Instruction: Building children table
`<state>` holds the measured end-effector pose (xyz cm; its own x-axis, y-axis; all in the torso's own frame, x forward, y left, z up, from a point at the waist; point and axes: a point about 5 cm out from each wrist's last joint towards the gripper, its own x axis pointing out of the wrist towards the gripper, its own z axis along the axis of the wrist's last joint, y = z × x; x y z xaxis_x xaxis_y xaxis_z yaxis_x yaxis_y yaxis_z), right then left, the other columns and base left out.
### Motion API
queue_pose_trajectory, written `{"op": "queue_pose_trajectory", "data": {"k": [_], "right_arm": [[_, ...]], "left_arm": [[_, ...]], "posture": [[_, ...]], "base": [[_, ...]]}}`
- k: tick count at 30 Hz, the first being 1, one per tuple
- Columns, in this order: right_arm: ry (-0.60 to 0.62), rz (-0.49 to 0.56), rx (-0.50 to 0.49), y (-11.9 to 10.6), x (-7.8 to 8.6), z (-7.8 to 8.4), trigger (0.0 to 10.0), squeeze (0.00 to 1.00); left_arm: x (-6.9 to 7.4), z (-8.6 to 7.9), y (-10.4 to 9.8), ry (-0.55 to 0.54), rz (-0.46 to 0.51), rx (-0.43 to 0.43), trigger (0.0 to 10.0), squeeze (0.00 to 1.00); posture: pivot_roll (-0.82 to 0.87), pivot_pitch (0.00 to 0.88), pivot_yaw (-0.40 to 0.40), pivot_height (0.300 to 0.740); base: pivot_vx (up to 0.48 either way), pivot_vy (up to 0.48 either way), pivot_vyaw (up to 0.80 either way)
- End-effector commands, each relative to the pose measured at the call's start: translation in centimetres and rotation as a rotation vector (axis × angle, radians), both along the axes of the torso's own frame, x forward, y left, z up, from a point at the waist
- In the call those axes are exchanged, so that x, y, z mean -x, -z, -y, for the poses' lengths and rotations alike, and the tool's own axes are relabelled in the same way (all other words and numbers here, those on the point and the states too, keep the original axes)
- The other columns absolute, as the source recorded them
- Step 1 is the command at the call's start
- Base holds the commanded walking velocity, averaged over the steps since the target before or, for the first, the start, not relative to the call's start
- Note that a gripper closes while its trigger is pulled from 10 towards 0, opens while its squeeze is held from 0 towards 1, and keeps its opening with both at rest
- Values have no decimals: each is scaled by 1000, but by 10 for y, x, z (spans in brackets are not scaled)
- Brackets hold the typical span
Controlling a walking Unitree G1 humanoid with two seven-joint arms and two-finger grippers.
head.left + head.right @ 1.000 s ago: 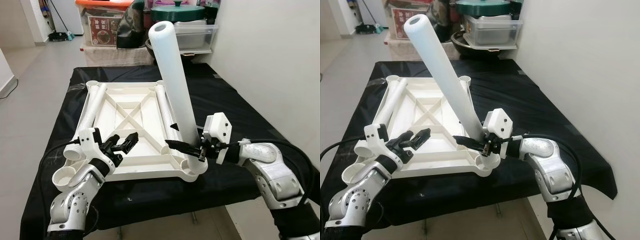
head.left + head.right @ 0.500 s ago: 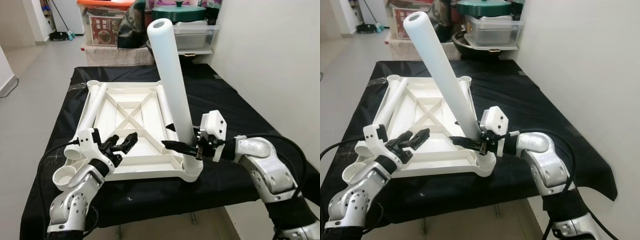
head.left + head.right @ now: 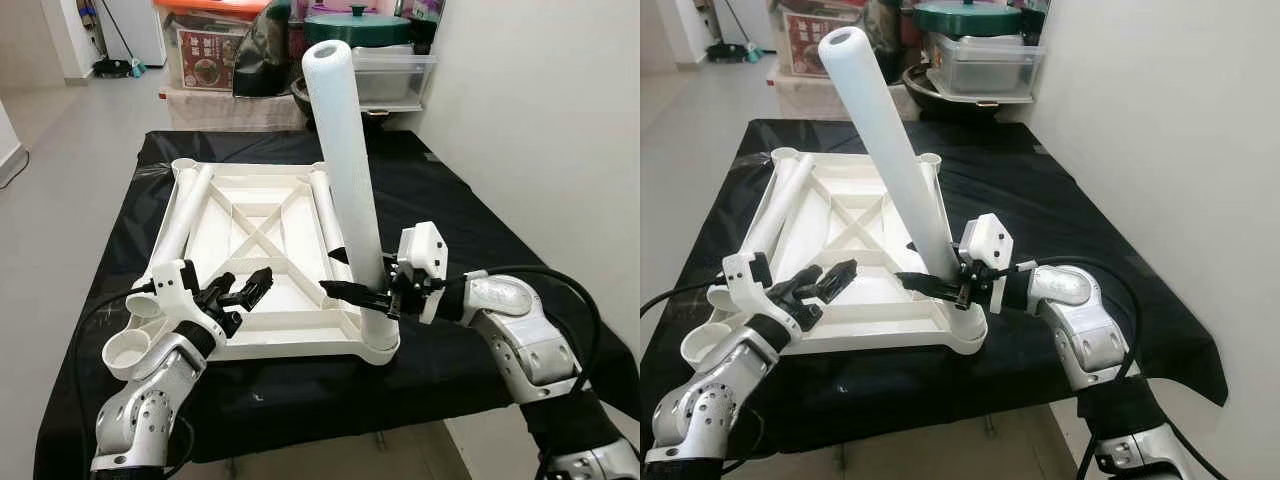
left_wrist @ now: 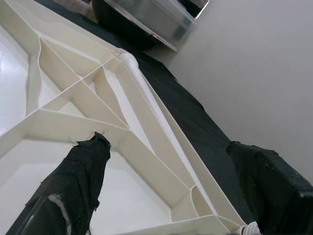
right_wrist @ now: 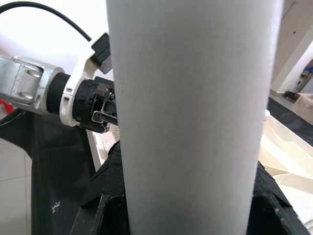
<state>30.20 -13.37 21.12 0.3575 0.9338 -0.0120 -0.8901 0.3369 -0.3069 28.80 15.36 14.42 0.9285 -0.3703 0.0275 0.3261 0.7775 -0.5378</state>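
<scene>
Tabletop: white plastic children's tabletop (image 3: 262, 262) lies upside down on black cloth (image 3: 470, 215), ribbed underside up w/ X-shaped bracing in the middle.
Corner sockets: round sockets at corners; near-right socket (image 3: 381, 345) holds the standing leg, near-left socket (image 3: 128, 354) open, just beside L arm's wrist.
Standing leg: white tube leg (image 3: 347, 170) stands in near-right socket, tilted a bit toward the left, open top end up.
Loose legs: one leg (image 3: 185, 218) lies along tabletop's left edge, another (image 3: 328, 212) along the right side, behind the standing leg.
R gripper: right gripper (image 3: 362, 294) clamped on the standing leg low down, just above the socket; black fingers (image 5: 105, 196) either side of tube in wrist view.
L gripper: left gripper (image 3: 243, 287) hovers over near-left part of tabletop, fingers (image 4: 80, 171) spread wide, nothing between them; pointed toward the standing leg.
Table: cloth covers a table; cloth hangs over the near edge.
Background: clear storage bins (image 3: 395, 70), dark green lidded pot (image 3: 355, 24), orange-lidded box (image 3: 207, 40) stacked beyond the far end; white wall on the right.
</scene>
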Motion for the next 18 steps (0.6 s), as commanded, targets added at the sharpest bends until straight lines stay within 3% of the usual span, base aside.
{"op": "queue_pose_trajectory", "data": {"k": [1,15,17,18], "right_arm": [[-21,-75,-3,16,1,-1,10000,0],[28,-132,-84,25,-1,1,10000,0],[86,-143,-116,26,-5,3,10000,0],[173,-140,-122,28,-10,4,10000,0]], "left_arm": [[1,0,2,3,-15,-3,10000,0],[1,-2,3,-2,-30,11,10000,0],[1,-2,3,-3,-31,12,10000,0],[1,-2,3,-3,-32,13,10000,0]], "posture": [[109,0,-107,740],[112,0,-105,740],[110,0,-104,740],[106,0,-103,740]], "base": [[0,0,0],[0,0,0],[0,0,0],[0,0,0]]}}
